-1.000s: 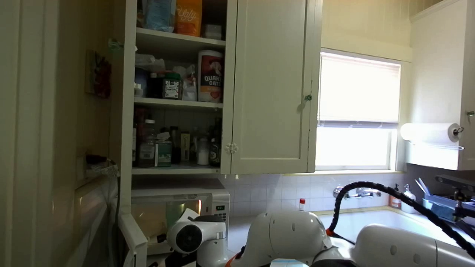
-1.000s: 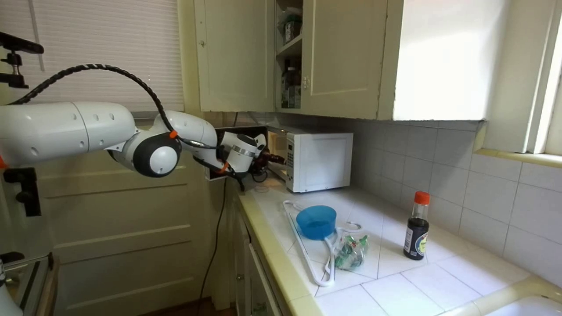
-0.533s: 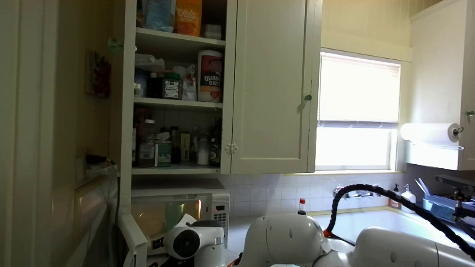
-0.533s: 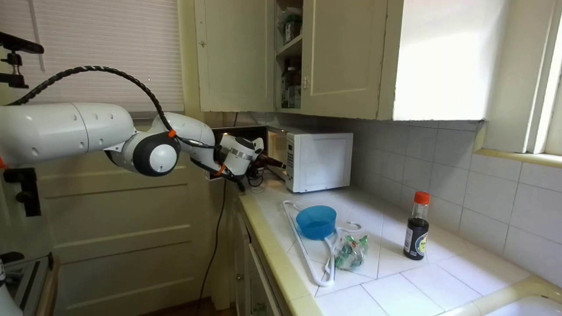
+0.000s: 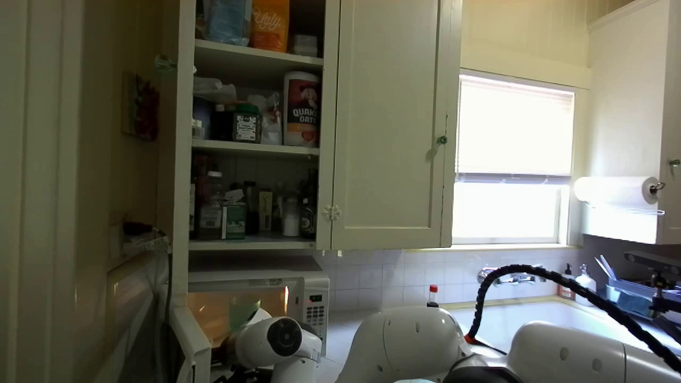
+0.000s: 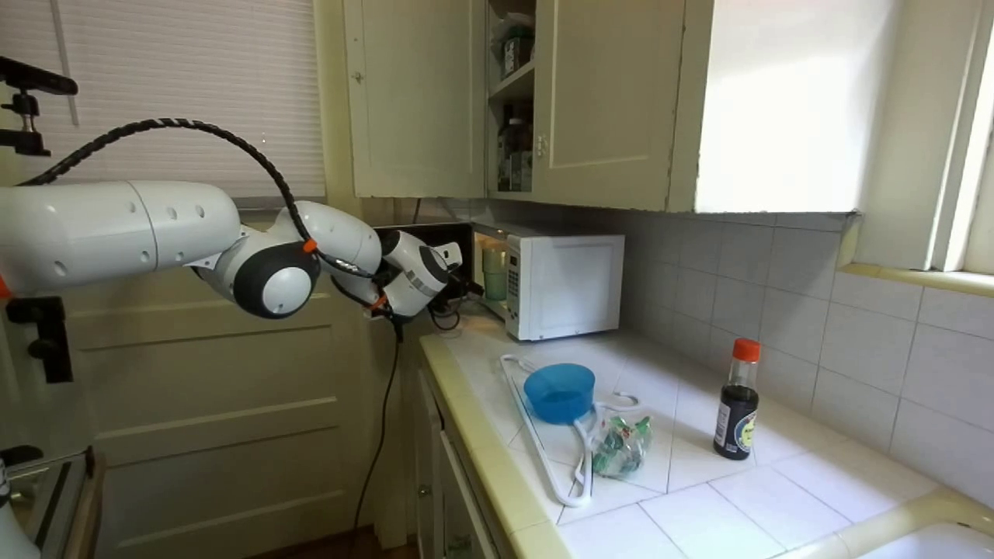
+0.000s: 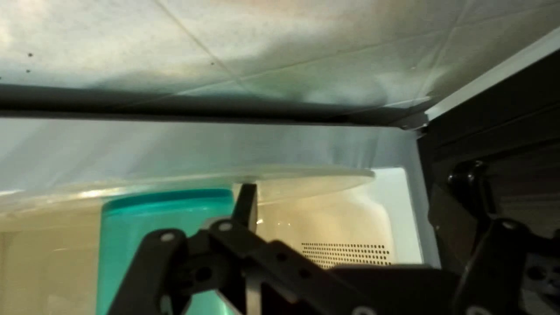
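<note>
My gripper (image 7: 356, 188) is open in front of the lit microwave (image 6: 571, 287), with nothing between its fingers. A teal-green container (image 7: 131, 253) stands upright inside the microwave, and in the wrist view it lies just left of the left finger (image 7: 246, 203); whether they touch I cannot tell. Between the jaws I see the glass turntable (image 7: 315, 179) and the perforated inner wall. The open dark door (image 7: 494, 105) is close by the right finger. In an exterior view the green container (image 6: 495, 272) shows in the doorway, and my wrist hides part of it in the other picture.
On the tiled counter (image 6: 714, 528) are a blue bowl (image 6: 559, 396), a white clothes hanger (image 6: 536, 435), a crumpled plastic bag (image 6: 621, 446) and a red-capped dark bottle (image 6: 735, 415). Above the microwave hangs an open cupboard with stocked shelves (image 5: 255, 244).
My jaws have opened. The wrist has turned and drawn back a little from the microwave. The green container has come into sight in the microwave's doorway.
</note>
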`<move>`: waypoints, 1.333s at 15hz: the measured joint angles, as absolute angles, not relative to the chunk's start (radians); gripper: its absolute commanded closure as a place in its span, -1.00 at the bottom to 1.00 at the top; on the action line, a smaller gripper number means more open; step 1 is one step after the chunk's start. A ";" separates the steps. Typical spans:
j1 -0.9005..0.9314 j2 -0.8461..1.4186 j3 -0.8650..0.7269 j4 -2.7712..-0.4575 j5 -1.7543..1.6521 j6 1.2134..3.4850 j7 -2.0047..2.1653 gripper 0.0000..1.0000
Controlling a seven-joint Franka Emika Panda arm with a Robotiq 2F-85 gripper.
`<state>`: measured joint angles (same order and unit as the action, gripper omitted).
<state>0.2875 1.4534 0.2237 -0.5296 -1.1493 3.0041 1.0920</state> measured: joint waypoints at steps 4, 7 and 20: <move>0.254 1.449 0.331 -0.562 -1.110 3.006 0.960 -1.00; 0.235 1.451 0.367 -0.562 -1.094 2.991 0.909 -1.00; 0.215 1.451 0.395 -0.538 -1.085 2.906 0.748 -1.00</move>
<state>0.2146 1.4510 0.3949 -0.5376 -1.0854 2.9055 0.7480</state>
